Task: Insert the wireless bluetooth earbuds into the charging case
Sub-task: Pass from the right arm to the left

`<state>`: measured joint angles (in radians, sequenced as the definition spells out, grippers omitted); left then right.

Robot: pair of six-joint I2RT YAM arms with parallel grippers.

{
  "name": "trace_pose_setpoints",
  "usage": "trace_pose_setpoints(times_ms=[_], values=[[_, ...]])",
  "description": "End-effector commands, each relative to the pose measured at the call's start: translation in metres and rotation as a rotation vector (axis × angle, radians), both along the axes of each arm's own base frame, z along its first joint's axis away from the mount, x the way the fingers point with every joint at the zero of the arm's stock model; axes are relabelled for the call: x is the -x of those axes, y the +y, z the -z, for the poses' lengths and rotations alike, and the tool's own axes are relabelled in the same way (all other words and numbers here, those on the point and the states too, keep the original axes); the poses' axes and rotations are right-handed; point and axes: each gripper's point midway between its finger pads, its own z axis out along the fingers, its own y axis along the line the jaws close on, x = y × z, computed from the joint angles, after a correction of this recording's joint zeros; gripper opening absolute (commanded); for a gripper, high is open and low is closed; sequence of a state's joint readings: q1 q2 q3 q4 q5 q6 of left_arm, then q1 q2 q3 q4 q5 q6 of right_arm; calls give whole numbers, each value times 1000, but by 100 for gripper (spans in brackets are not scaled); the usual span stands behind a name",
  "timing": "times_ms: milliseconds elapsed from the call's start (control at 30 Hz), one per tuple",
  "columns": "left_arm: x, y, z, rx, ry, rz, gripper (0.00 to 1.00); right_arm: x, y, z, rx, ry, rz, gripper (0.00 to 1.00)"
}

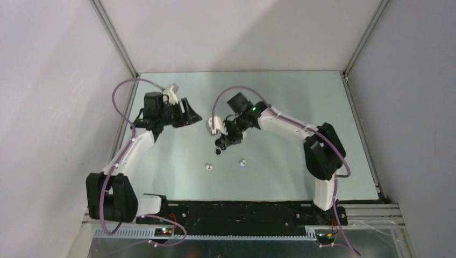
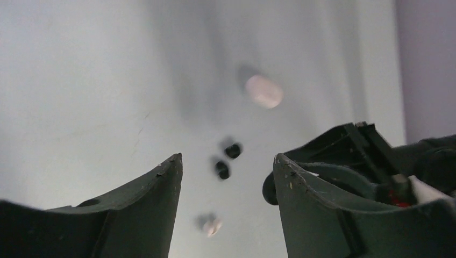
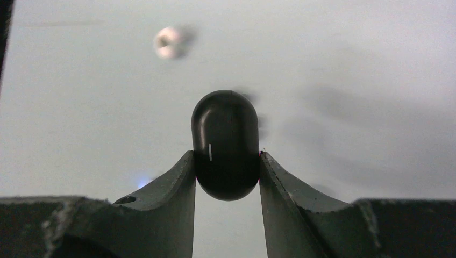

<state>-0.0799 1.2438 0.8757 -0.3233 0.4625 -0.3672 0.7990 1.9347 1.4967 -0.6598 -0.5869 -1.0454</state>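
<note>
The right gripper (image 3: 226,156) is clenched on the black charging case (image 3: 226,123). Its two dark fingers (image 3: 172,188) press against the lower sides of the case with no gap. The case is smooth, glossy and pill-shaped, with a fine seam along its middle and a small light mark.

The left gripper (image 2: 227,159) is spread wide and holds nothing. Its fingers are of matte dark plastic with scuffed edges.

The earbuds lie loose on the pale matte table (image 1: 301,107), outside the case. One black earbud (image 2: 233,150) and a second black earbud (image 2: 222,170) lie close together, both small and rounded. One white earbud (image 1: 209,166) lies near them, and another white earbud (image 1: 242,162) lies a little to its right.
</note>
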Motion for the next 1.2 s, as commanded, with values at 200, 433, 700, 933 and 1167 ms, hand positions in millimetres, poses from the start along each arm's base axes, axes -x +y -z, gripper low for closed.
trace_pose_setpoints(times_ms=[200, 433, 700, 933, 1167], values=[[-24, -99, -176, 297, -456, 511, 67, -100, -46, -208, -385, -282, 397, 29], [-17, -133, -186, 312, -505, 690, 66, -108, -48, -247, -467, -397, 418, 30], [-33, -149, -182, 336, -477, 730, 62, -110, -41, -260, -505, -452, 410, 30], [-35, -151, -178, 355, -447, 743, 59, -114, -40, -268, -527, -473, 437, 30], [-32, -154, -179, 372, -437, 774, 37, -110, -34, -264, -518, -486, 411, 30]])
